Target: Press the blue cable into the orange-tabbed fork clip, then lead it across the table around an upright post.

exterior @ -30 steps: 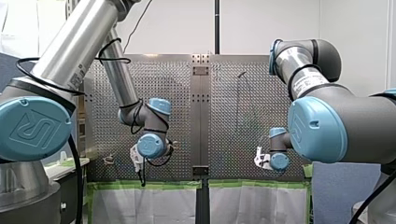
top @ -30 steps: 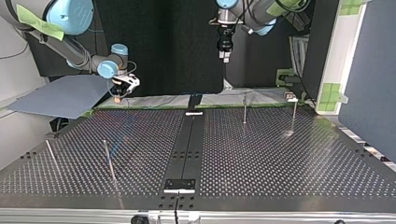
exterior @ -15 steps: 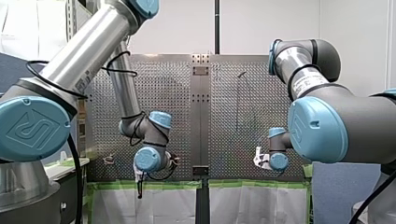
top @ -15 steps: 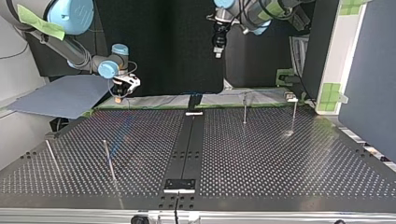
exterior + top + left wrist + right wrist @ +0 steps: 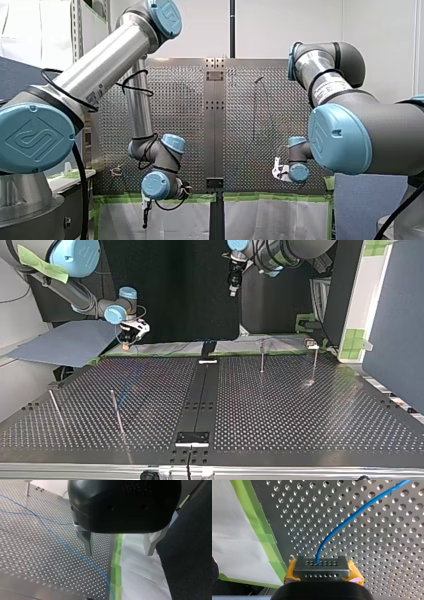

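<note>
Blue cable [image 5: 65,545] is lying loose on the perforated surface [image 5: 37,562]. It wanders in a couple of lazy bends from out near an upright post [image 5: 28,488] down to the green tape [image 5: 116,562] at the edge. One bit of it is pinched in my right pincer [image 5: 322,566]. In the right wrist view the cable curves down into the grey block between the yellow pads [image 5: 290,573], which stand apart on either side of it, low over the surface and just beside the taped edge. My left pincer [image 5: 120,551] is spread wide with nothing between its metal fingers [image 5: 86,542]. It hangs over the edge, and the cable passes under the finger on the surface side without touching it. In the top view it sits well up off the surface.

So imo we're at the very first step and the clip press isn't done. I honestly can't pick out the orange-tabbed fork clip for sure in any view. There's a small fitting [image 5: 311,344] near a corner in the top view, but it's too tiny to call. Nothing is led round any post either.

Next move, my guess: the left pincer needs to drop, straddle the cable and close on it, so the two arms have a taut stretch between them. Then line that stretch over the fork's slot and push straight down. Slack is the thing to watch, since a floppy cable will likely skate sideways off the prongs.
</note>
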`<control>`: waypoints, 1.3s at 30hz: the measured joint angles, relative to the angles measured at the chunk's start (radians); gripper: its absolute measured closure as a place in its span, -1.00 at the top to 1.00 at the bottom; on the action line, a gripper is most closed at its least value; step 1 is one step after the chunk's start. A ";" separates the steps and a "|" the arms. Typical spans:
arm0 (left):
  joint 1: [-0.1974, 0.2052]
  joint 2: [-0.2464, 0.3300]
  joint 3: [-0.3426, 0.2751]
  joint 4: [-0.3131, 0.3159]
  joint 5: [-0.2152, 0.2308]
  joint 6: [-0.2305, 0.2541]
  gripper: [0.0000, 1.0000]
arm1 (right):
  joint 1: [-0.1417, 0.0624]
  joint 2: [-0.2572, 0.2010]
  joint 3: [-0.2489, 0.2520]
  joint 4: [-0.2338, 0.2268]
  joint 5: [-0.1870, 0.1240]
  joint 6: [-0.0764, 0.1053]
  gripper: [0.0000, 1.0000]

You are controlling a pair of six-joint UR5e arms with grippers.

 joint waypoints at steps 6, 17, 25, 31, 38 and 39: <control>-0.002 -0.030 0.023 -0.013 0.000 0.014 0.98 | -0.002 0.000 0.000 0.000 0.000 -0.002 -1.00; -0.002 -0.034 0.025 -0.015 0.000 0.015 0.98 | -0.001 0.000 0.000 0.000 0.000 -0.003 -1.00; -0.002 -0.034 0.026 -0.015 0.000 0.015 0.98 | -0.002 0.000 0.000 0.000 0.000 -0.003 -1.00; -0.002 -0.034 0.025 -0.015 0.000 0.015 0.98 | -0.002 0.000 0.000 0.000 0.000 -0.003 -1.00; -0.002 -0.034 0.025 -0.015 0.000 0.015 0.98 | -0.001 0.000 0.000 0.000 0.000 -0.003 -1.00; -0.002 -0.034 0.025 -0.015 0.000 0.015 0.98 | -0.001 0.000 0.000 0.000 0.000 -0.003 -1.00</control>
